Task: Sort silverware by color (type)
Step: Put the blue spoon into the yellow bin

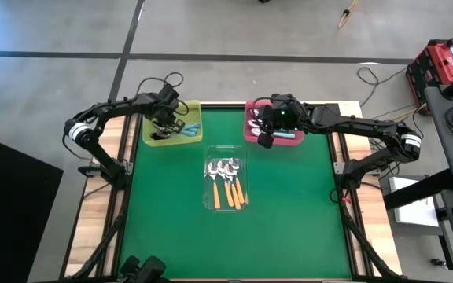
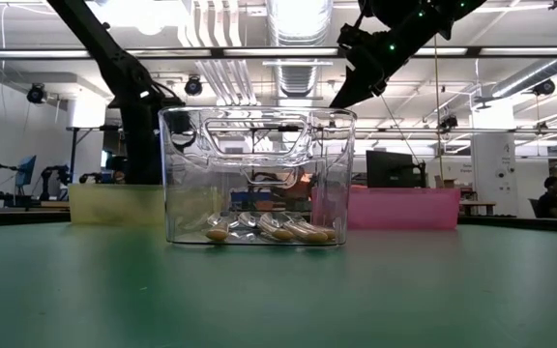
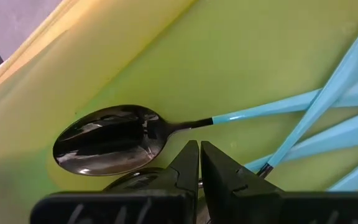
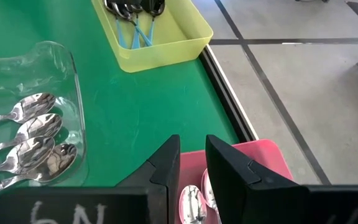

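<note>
My left gripper point(image 1: 166, 124) reaches down into the yellow tray point(image 1: 152, 140), fingers shut point(image 3: 199, 152). Beside them, a dark-bowled spoon with a teal handle point(image 3: 110, 146) lies flat on the tray floor, and more teal handles point(image 3: 347, 124) lie next to it. My right gripper point(image 1: 264, 141) hangs above the pink tray point(image 1: 252, 134). Its fingers point(image 4: 192, 158) stand a little apart with nothing between them, over silver spoon bowls point(image 4: 191, 202) in that tray. Several orange-handled spoons point(image 1: 228, 185) lie in the clear tray point(image 1: 211, 203) at mid-table. My left gripper's shut fingertips point down, right beside the thin neck point(image 3: 182, 124) of the teal-handled spoon. Whether they touch the spoon or the tray floor, I cannot tell.
The green mat point(image 1: 289, 220) lies bare around the clear tray. The yellow tray sits at the far left and the pink tray at the far right, both near the table's far edge. In the low view the clear tray point(image 2: 259, 174) stands in front of both.
</note>
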